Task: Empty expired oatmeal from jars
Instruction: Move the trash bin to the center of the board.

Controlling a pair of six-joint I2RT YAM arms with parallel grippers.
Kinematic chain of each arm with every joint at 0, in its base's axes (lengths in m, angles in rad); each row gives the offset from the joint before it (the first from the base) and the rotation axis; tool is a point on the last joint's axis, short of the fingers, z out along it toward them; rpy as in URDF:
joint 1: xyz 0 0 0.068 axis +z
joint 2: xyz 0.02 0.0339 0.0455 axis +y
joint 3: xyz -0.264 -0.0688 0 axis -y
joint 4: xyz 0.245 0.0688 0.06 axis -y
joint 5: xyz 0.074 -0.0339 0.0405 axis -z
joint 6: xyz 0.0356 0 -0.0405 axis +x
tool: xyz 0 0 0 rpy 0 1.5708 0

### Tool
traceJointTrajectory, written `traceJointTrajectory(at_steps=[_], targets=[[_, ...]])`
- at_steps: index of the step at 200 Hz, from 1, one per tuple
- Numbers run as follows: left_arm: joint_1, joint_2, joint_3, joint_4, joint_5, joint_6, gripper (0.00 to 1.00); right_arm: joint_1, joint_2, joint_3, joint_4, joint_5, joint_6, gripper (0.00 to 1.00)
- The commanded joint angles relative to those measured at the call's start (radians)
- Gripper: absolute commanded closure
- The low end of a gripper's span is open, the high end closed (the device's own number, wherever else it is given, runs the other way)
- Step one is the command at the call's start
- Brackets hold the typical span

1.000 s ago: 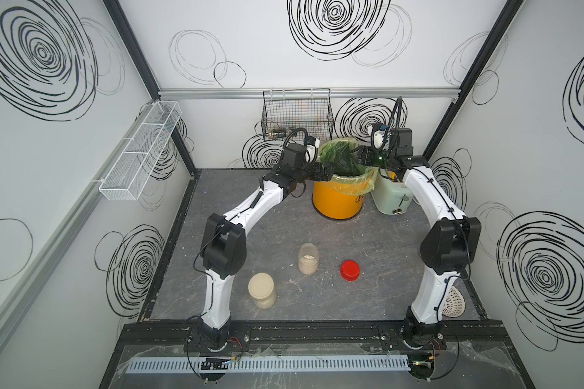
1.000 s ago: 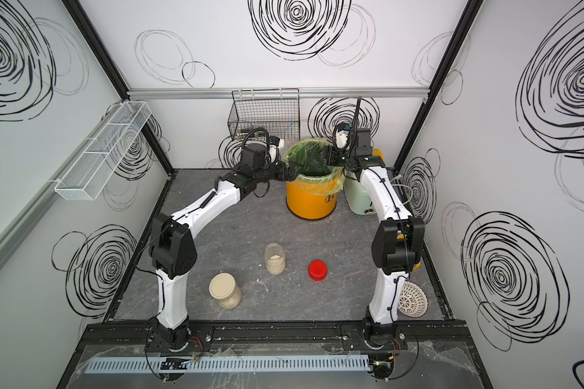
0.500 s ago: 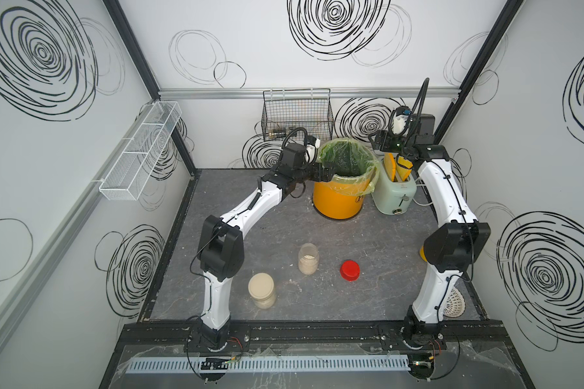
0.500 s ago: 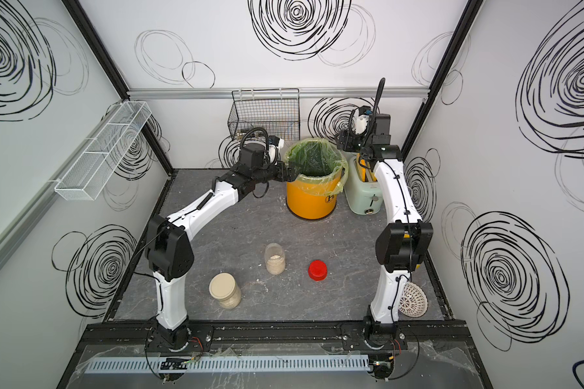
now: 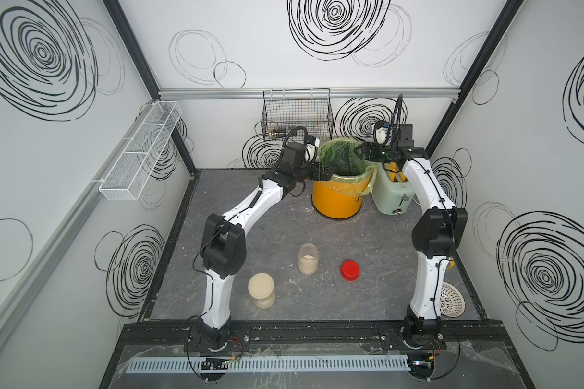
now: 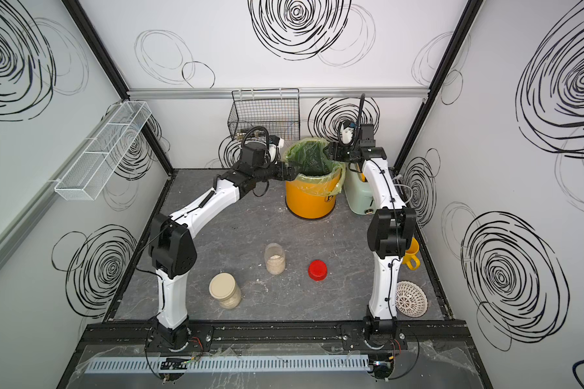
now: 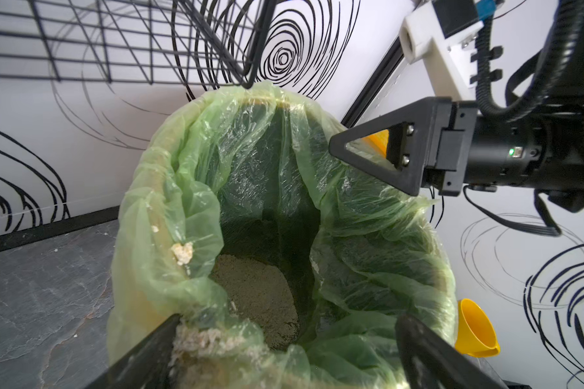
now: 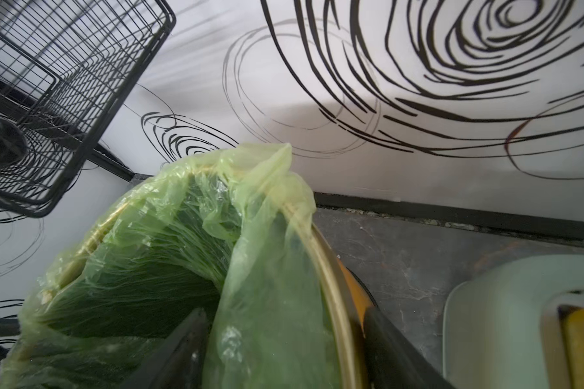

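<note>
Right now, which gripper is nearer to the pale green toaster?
Right. The right gripper hangs over the yellow bin's rim on the side next to the toaster; the left gripper is at the opposite rim, with the bin between it and the toaster.

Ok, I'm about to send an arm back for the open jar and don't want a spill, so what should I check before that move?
1. Slim jar uncapped and upright: ok; the red cap lies beside it, apart.
2. Oatmeal left to empty: ok; it fills the jar's lower part.
3. Wide jar open: not ok; the beige lid is on.
4. Green liner mouth open: ok.
5. Left gripper free: ok; open at the liner's near edge, holding nothing.
6. Right gripper clear of the liner: not ok; open, with its jaws either side of the liner and the rim of the yellow bin.
</note>
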Motion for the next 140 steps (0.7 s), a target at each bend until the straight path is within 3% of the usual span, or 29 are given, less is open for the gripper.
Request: traceJointTrajectory(at_steps=[1, 60, 140], targets=[[0.002, 0.003, 0.025, 0.016, 0.029, 0.0, 0.0, 0.033, 0.001, 0.008, -0.044, -0.117, -0.01, 0.29], [0.007, -0.062, -0.033, 0.021, 0.049, -0.001, 0.0, 0.085, -0.069, -0.053, -0.044, -0.168, -0.015, 0.33], [0.011, -0.233, -0.217, 0.061, 0.071, -0.018, 0.0, 0.18, -0.231, -0.268, 0.026, -0.142, -0.001, 0.34]])
